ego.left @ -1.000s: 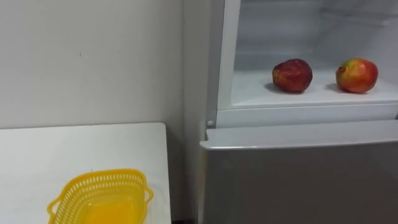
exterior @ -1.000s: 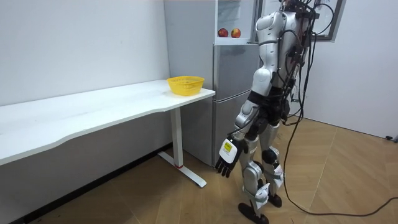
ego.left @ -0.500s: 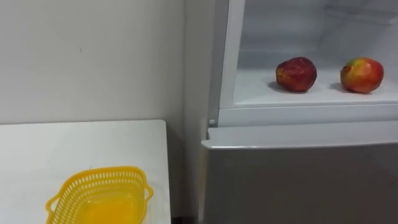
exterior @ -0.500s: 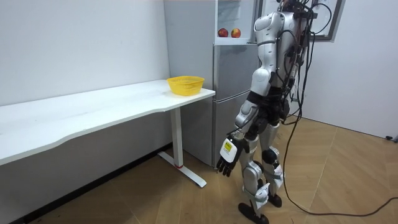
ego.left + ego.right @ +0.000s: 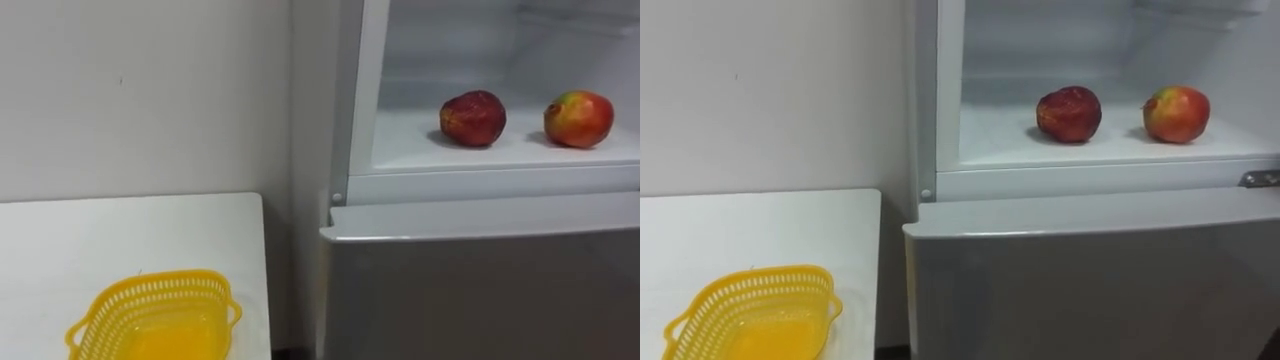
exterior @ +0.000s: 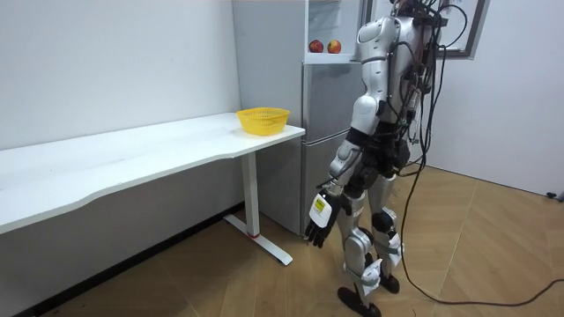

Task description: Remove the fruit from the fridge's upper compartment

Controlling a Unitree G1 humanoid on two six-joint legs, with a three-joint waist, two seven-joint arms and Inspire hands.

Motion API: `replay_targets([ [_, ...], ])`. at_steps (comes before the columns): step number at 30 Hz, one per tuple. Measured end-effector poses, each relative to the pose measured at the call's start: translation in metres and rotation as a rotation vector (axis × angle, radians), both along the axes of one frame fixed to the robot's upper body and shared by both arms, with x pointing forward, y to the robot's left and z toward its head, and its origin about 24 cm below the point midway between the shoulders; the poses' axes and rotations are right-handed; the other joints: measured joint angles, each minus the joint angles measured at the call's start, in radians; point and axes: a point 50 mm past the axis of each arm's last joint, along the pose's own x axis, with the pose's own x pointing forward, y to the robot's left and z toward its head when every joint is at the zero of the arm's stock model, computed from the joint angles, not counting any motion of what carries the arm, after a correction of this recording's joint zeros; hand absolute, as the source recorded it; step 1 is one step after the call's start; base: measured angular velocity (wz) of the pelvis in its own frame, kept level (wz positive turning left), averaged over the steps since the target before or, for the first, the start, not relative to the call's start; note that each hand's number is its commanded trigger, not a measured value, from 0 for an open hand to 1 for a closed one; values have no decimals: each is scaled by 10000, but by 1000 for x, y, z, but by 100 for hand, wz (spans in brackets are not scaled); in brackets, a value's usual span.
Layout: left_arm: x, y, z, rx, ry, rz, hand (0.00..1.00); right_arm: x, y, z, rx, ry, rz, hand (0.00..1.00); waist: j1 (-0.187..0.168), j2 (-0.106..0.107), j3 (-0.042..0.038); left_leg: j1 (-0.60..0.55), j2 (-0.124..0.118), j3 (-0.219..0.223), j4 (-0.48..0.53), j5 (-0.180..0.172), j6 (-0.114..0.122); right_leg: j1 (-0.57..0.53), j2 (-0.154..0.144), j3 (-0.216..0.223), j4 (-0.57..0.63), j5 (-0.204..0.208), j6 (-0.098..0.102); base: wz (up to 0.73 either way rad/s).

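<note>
Two red apples on upper fridge shelf.

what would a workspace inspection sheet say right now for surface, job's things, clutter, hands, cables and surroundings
surface: white table beside the fridge, carrying a yellow basket near its corner.
job's things: dark red apple and red-yellow apple, apart on the shelf of the open upper compartment.
clutter: nothing seen.
hands: left hand hangs by the robot's side, fingers relaxed, holding nothing.
cables: nothing seen beyond the robot's own.
surroundings: lower fridge door shut; white wall; wooden floor.
</note>
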Motion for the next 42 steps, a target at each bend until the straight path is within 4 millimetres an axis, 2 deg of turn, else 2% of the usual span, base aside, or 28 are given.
replay_targets([
  [3,-4,-1,0,-73,65,96,0,-10,2,1,-274,1,189,0,41,162,-60,36,18,-7,-109,-2,-5,23,15,-19,13,0,-1,3],
  [6,-8,-2,-1,-88,179,161,0,-21,21,-2,-1550,552,1214,0,30,327,-29,244,49,-3,-187,-7,-18,214,39,-26,-33,-3,-5,0],
  [8,-7,-2,-1,45,141,158,0,-19,42,-2,-2392,705,2512,0,43,337,-19,297,79,-3,-186,-20,-43,288,69,-9,-54,-8,-13,0],
  [9,-7,-2,-1,54,121,142,0,-18,47,-3,-2579,750,2814,0,64,324,-19,298,81,-1,-182,-19,-45,291,72,-3,-58,-7,-15,0],
  [11,-7,-5,-2,-10,148,66,0,-16,63,-6,-3098,1038,3858,0,233,309,-30,300,89,21,-165,-19,-49,307,85,48,-81,-4,-25,0],
  [15,-11,-7,-3,-88,320,222,0,-21,85,-8,-3304,1155,5366,0,471,326,-47,296,108,48,-182,-19,-48,289,83,89,-105,-1,-31,-1],
  [16,-13,-7,-3,-111,403,240,0,-23,90,-9,-3261,1123,5561,0,528,372,-76,279,107,47,-185,-20,-48,299,80,85,-164,7,-41,0],
  [22,-7,-10,-6,-107,415,81,0,-25,96,-5,-3486,1021,5708,0,520,423,-59,251,102,44,-230,-23,-53,268,99,70,-186,25,-61,0],
  [26,7,-11,-6,-163,-111,-90,0,-26,104,12,-3761,218,5932,0,586,502,-74,238,112,83,-279,-17,-63,193,110,36,-149,27,-65,-3],
  [29,7,-12,-6,-183,-179,-115,0,-20,117,27,-4119,-806,6350,0,611,501,-79,255,114,94,-271,-15,-65,207,113,35,-150,28,-67,0],
  [31,6,-12,-6,-180,-157,-106,0,-18,121,34,-4278,-1280,6493,0,657,440,-82,267,112,93,-263,-15,-64,210,111,35,-153,28,-67,0],
  [32,5,-12,-6,-174,-139,-93,0,-18,123,37,-4340,-1513,6563,0,798,388,-82,275,111,94,-261,-14,-64,215,109,37,-159,29,-66,0],
  [37,0,-12,-6,-162,-12,-63,0,-19,131,42,-4882,-1799,6723,0,922,235,-83,275,100,-4,-276,-15,-64,255,102,-10,-199,30,-63,4],
  [42,1,-12,-6,-160,-49,-74,0,-15,134,51,-5088,-2359,6664,0,1044,264,-81,272,102,-43,-331,-16,-64,266,102,-69,-211,31,-63,2],
])
